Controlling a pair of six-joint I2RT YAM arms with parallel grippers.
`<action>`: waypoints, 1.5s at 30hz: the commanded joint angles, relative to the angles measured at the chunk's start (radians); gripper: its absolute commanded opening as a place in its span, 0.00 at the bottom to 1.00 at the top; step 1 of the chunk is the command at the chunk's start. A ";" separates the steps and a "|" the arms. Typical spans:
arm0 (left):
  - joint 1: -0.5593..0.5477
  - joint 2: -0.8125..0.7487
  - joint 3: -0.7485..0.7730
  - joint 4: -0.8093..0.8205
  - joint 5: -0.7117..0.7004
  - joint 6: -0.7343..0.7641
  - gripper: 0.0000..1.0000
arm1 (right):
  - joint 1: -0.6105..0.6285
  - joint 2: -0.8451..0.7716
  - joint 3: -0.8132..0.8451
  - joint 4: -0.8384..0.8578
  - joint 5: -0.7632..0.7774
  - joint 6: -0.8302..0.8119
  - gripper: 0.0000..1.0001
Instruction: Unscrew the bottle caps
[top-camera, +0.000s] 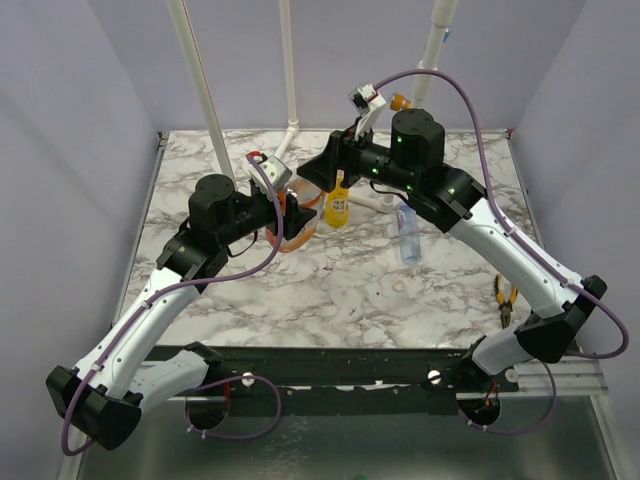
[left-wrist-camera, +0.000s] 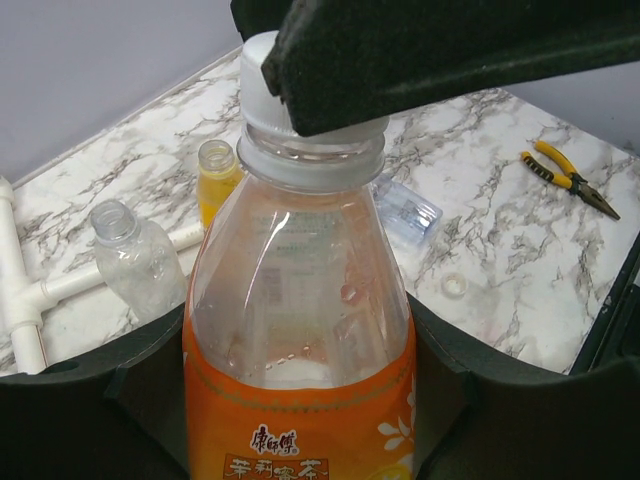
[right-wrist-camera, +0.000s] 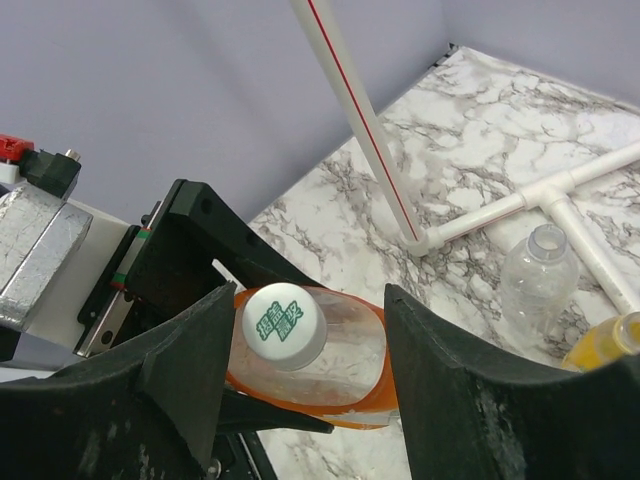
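Between the jaws of the left gripper sits the squat orange bottle, clamped at its label on both sides. At its neck the right gripper is spread wider than the white cap; one finger touches the cap's edge and the other stands apart. Beyond, the yellow bottle and small clear bottle stand uncapped beside the white pipe frame. The blue-labelled bottle lies on the marble table, with a loose cap and pliers near it.

The left arm and right arm are built of white tapered links joined by black rounded housings, are trailed by looping purple cables, and are ended in matte black, grainy fingers, with green lights shown on the right arm.
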 joint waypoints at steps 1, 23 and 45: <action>0.001 0.007 -0.008 0.003 -0.030 0.012 0.00 | 0.007 0.020 0.015 0.018 -0.030 0.020 0.64; 0.001 -0.020 -0.010 0.010 0.395 -0.093 0.00 | 0.014 -0.093 -0.096 0.142 -0.291 -0.081 0.18; -0.001 -0.027 -0.018 0.025 0.592 -0.122 0.00 | 0.010 -0.308 -0.214 0.083 -0.254 -0.201 0.14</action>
